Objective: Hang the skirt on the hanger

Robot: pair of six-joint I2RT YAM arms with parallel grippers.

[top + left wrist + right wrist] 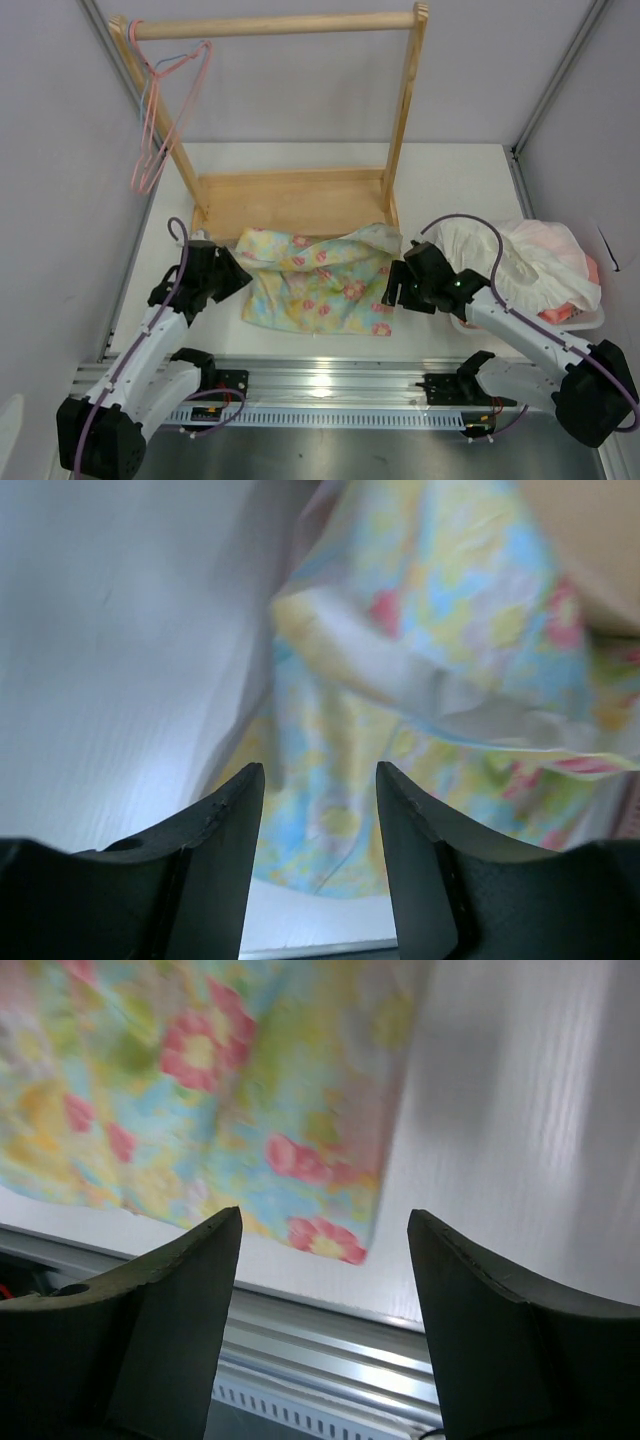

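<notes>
Parted fingers (215,870) before flowered skirt (450,630)

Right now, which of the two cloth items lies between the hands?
The skirt, pastel with pink flowers, spread out in the middle. The white-and-pink heap is bunched up at the far right instead.

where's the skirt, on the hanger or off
Off: the pastel floral cloth skirt lies rumpled on the table; the thin pink wire hanger hangs on the wooden rack.
</notes>
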